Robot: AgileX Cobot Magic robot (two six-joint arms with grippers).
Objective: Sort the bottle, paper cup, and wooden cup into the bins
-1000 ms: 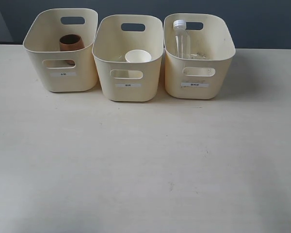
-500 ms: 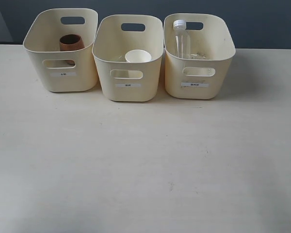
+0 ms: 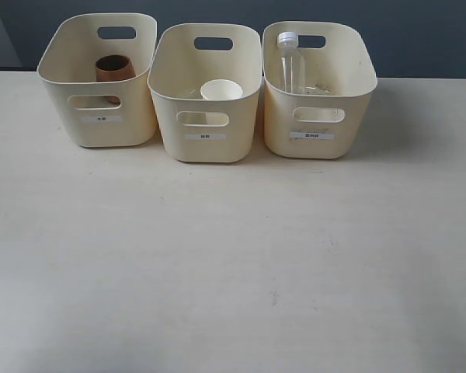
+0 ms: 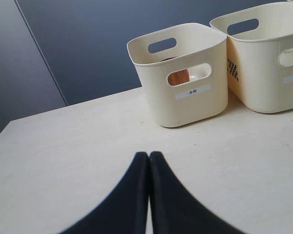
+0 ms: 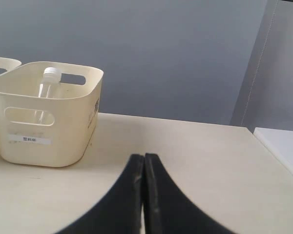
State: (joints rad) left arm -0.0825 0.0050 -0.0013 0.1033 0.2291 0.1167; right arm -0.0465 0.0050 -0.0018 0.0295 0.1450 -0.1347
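Three cream bins stand in a row at the back of the table. The left bin point(image 3: 101, 128) holds the brown wooden cup point(image 3: 114, 68), also glimpsed through a handle cutout as the wooden cup point(image 4: 177, 77). The white paper cup point(image 3: 220, 91) stands in the middle bin point(image 3: 206, 148). Upright in the right bin point(image 3: 314, 144) is the clear bottle point(image 3: 290, 66) with its white cap, seen again as the bottle point(image 5: 48, 83). My left gripper point(image 4: 149, 155) and right gripper point(image 5: 144, 157) are both shut on nothing, high over the table, well short of the bins. Neither gripper shows in the exterior view.
The pale wooden table point(image 3: 233, 256) stretches in front of the bins. A dark grey wall point(image 3: 419, 31) rises behind them. The table's right edge point(image 5: 276, 156) shows in the right wrist view, with a white surface beyond.
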